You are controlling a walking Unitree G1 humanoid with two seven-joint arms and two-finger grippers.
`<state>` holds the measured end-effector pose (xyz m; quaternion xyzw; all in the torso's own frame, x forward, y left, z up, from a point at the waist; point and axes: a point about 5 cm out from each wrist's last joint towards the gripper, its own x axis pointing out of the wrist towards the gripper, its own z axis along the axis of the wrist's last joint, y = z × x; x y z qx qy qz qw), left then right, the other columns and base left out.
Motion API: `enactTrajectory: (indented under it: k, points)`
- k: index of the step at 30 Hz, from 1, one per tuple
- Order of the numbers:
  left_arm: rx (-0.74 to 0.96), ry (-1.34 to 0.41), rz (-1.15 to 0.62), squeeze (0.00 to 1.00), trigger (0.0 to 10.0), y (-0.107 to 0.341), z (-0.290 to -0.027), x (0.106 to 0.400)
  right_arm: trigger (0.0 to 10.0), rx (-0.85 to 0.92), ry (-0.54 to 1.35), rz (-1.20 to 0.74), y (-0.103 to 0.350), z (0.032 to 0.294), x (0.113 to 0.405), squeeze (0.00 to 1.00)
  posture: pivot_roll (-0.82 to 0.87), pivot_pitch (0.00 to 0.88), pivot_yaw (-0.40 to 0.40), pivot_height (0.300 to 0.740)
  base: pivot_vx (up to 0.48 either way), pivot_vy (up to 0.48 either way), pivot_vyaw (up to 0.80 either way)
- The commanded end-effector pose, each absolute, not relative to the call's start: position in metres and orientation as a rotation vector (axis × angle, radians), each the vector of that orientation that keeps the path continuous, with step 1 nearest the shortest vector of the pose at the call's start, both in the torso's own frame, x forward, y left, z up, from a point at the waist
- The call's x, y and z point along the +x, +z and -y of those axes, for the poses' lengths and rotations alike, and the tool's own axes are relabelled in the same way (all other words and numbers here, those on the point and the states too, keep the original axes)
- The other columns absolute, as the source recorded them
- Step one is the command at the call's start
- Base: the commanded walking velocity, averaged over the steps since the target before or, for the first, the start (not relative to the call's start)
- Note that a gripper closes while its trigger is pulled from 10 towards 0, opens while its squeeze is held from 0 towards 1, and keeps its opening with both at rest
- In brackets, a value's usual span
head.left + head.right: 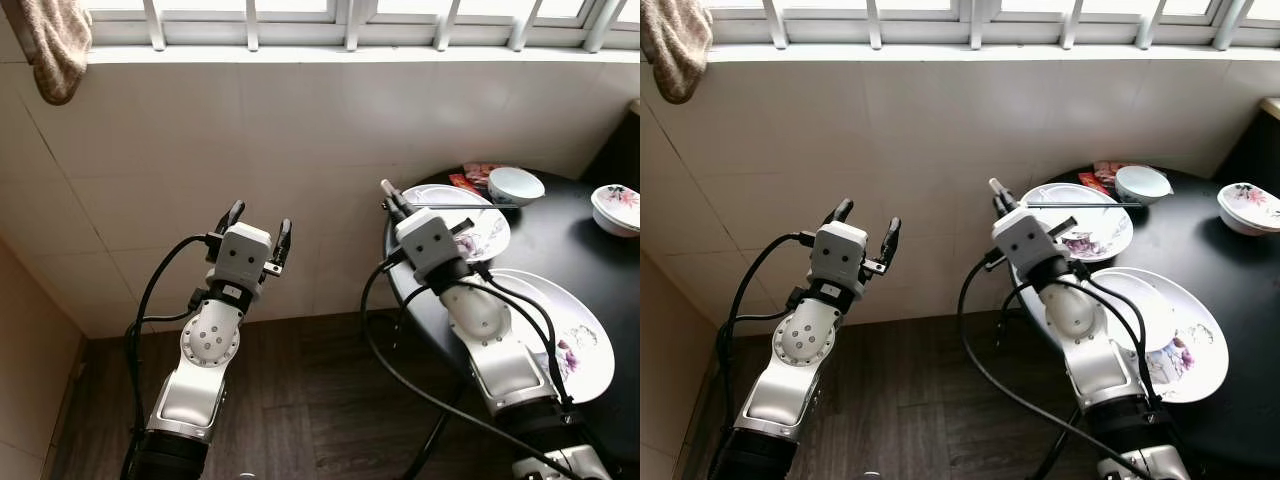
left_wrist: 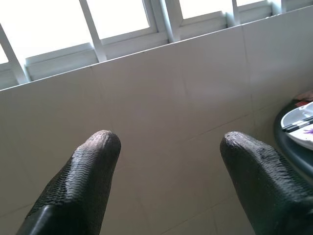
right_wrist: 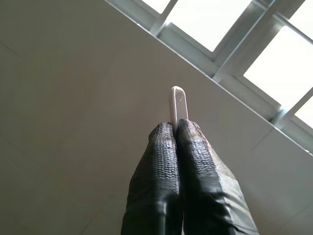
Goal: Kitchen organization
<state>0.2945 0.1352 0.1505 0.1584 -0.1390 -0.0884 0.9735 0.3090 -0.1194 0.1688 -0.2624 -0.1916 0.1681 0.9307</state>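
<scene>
Your right claw is pinching a thin white spoon handle, lifted off the black surface near the plates, probably to relocate it. Left claw is spread and empty by the wall.

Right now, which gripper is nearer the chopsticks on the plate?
Right. The right gripper is raised at the table's edge beside the chopsticks; the left gripper is farther left, facing the tiled wall.

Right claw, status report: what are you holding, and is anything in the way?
Right claw shut on thin white utensil, raised toward tiled wall. Left claw open, empty. Plates on black table.
</scene>
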Motion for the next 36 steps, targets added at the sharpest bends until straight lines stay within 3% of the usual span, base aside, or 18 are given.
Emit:
enactTrajectory:
  k: [1, 36]
  points:
    - [0.320, -0.177, 0.286, 0.00, 10.0, 0.152, -0.135, 0.296, 0.0, -0.555, 0.336, 0.405, 0.172, 0.119, 0.306, 0.00, 0.07, 0.000, -0.073, 0.740, 0.000, 0.000, 0.80]
    - [0.297, -0.170, 0.299, 0.00, 10.0, 0.153, -0.133, 0.296, 0.0, -0.547, 0.348, 0.385, 0.167, 0.106, 0.296, 0.00, 0.06, 0.000, -0.077, 0.740, 0.000, 0.000, 0.80]
